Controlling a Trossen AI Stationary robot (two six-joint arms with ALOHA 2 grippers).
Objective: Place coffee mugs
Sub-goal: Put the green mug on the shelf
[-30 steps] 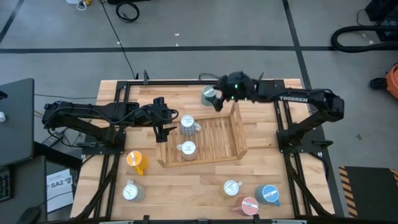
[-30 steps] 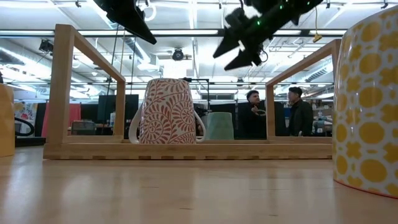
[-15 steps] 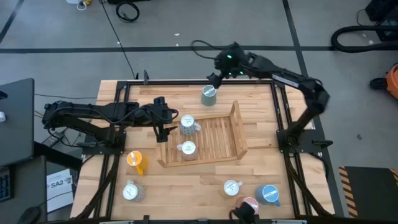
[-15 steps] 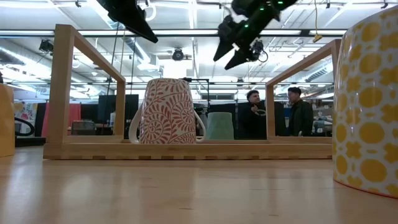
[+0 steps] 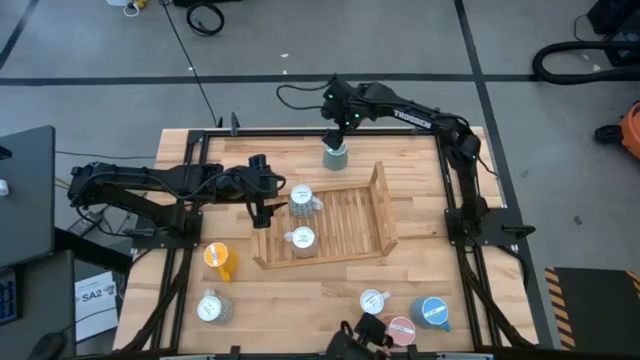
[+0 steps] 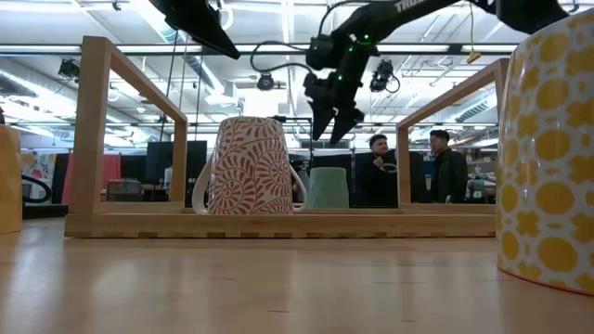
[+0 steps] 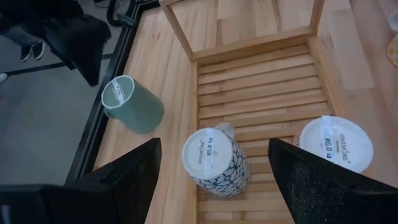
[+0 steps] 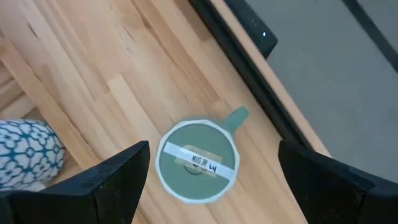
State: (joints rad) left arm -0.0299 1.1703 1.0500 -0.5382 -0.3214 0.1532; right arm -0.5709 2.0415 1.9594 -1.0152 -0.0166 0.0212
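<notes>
Right end effector (image 5: pixel 338 132) spread above green mug (image 5: pixel 336 155), near table edge (image 5: pixel 300 131).

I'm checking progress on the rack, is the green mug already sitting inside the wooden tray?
No, the green mug stands upside down on the bare table just outside the wooden tray, with the open right gripper above it.

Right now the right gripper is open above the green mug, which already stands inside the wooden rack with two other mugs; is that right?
Not quite. The green mug stands upside down on the table outside the rack, as the high view shows. The right gripper is open above it, and only two mugs stand in the rack.
</notes>
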